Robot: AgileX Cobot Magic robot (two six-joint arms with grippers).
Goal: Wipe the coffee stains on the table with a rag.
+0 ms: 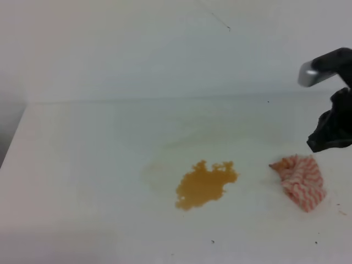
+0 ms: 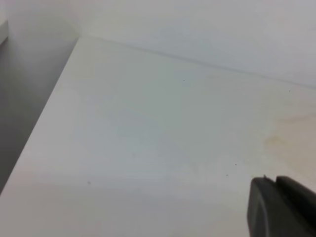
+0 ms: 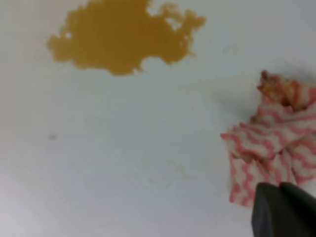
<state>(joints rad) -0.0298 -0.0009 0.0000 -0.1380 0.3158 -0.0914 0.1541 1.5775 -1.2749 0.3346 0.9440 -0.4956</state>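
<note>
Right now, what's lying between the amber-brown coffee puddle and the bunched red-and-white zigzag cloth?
Nothing: only bare white table separates the amber-brown coffee stains from the red-and-white zigzag rag, clearest in the exterior high view.

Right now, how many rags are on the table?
1. The rag lies bunched on the table, right of the coffee stains and apart from them, below the right gripper. No other rag shows.

The coffee stains (image 1: 204, 185) are showing an orange-brown colour, with pale yellow smears around them. The rag (image 1: 300, 181) is showing red-pink and white zigzag stripes, with one orange-stained corner. The table (image 1: 88, 181) is looking plain white with tiny dark specks. The right tool (image 3: 284, 210) is looking black.
</note>
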